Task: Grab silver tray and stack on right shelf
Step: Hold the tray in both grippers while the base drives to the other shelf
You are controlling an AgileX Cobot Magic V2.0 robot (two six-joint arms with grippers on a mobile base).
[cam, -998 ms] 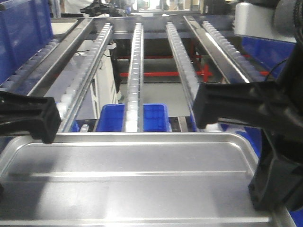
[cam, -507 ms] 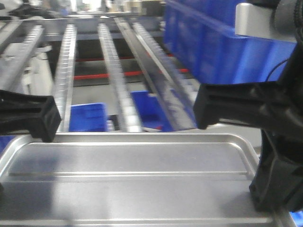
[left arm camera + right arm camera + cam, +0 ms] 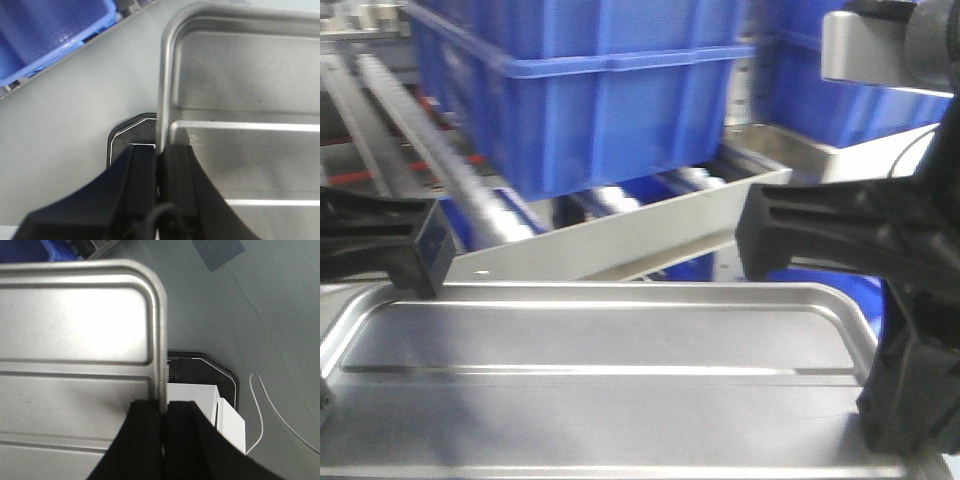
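The silver tray (image 3: pixel 610 380) fills the lower half of the front view, held level between both arms. My left gripper (image 3: pixel 160 155) is shut on the tray's left rim (image 3: pixel 164 90), one finger inside and one outside. My right gripper (image 3: pixel 164 407) is shut on the tray's right rim (image 3: pixel 159 330) in the same way. In the front view the black left arm (image 3: pixel 380 245) and right arm (image 3: pixel 860 250) stand over the tray's far corners. Ahead, a metal shelf rail (image 3: pixel 640 225) slopes up to the right.
A large blue bin (image 3: pixel 580 90) sits on rollers above the rail, with more blue bins (image 3: pixel 840 100) at the right. Roller tracks (image 3: pixel 430 150) run at the left. Grey floor (image 3: pixel 65 115), a white box (image 3: pixel 210 405) and a cable (image 3: pixel 270 405) lie below.
The view has swung right: the open roller tracks slid off to the left and the blue bins and shelf rail came in front. The tray stays gripped the same way.
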